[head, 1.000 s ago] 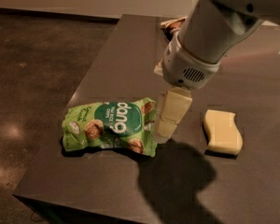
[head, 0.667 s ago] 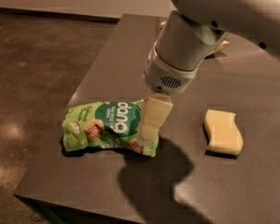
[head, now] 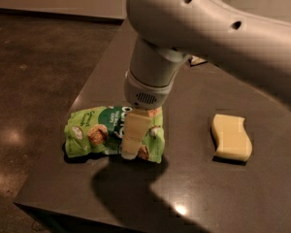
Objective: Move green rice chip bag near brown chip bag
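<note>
The green rice chip bag (head: 94, 132) lies flat on the dark table (head: 194, 178), near its front left corner. My gripper (head: 131, 149) points down over the right half of the bag and reaches its surface. The thick grey arm (head: 208, 28) covers the back of the table. The brown chip bag is almost wholly hidden behind the arm; only a small pale sliver (head: 199, 60) shows at the table's far side.
A pale yellow wavy sponge (head: 231, 137) lies on the table to the right of the green bag. The table's left edge (head: 82, 96) and front edge drop to a dark floor (head: 34, 72).
The arm has swung left and forward. The gripper moved from the bag's right edge to over its right half, and the arm now hides the brown bag.
</note>
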You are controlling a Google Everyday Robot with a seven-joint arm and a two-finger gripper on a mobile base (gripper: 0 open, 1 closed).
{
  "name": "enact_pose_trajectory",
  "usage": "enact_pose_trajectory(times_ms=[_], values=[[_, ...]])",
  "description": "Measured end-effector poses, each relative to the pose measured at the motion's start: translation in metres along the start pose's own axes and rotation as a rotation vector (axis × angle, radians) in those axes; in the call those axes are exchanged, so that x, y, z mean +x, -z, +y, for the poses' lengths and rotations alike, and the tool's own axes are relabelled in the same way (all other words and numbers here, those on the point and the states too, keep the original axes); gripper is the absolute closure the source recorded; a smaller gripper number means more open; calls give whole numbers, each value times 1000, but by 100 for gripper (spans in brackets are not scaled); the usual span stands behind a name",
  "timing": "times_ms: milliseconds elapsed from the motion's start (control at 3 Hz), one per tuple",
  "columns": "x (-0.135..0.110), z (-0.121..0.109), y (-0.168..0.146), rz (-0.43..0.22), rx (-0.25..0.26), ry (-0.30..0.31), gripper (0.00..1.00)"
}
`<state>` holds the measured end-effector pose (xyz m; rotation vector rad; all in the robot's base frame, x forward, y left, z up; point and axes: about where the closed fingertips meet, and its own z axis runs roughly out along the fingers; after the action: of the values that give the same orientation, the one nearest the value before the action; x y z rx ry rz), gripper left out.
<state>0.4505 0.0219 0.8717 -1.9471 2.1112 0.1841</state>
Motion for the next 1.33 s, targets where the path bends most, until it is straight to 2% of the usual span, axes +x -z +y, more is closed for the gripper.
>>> enact_pose_trajectory(times_ms=[333, 667, 1333], values=[[-7, 3, -13, 27, -15, 17, 0], [-10, 3, -19, 48, -31, 25, 18], [-8, -2, -19, 51, -42, 15, 64]])
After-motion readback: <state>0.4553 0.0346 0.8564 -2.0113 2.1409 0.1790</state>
